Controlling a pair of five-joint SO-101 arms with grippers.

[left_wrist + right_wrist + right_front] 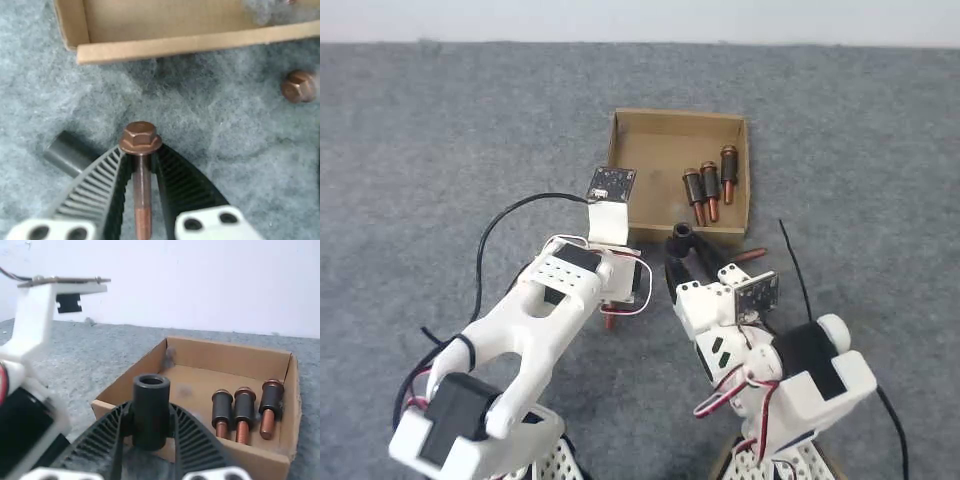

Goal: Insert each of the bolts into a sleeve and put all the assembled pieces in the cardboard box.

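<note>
Open grey felt-like surface [430, 130] lies L, R & beyond the box [670, 118]. Room is tight only at the box's near wall, where both arms crowd in.

Box: brown cardboard, open top, low walls, mid-surface. There is open floor in its L half. The R half holds 3 assembled pieces [709, 186] side by side, each a black sleeve w/ copper head at the far end & shank sticking out toward the near wall.

Right fingers [196, 440] clamp a sleeve [150, 409]: a short black tube, upright, bore up, just in front of the box's near wall.

Left fingers [179, 184] are narrow, pinching a bolt [140, 138] by the shank right under its hex flange head. It is copper-brown & sits in front of the box's near L corner.

On the surface there is 1 loose sleeve [67, 150], partly behind a left finger & prob. lying on its side. There is also 1 loose bolt [299, 86] near the box's near R corner, apart from the wall.

Count: 5 bolts, 5 sleeves, 3 pairs mated.
</note>
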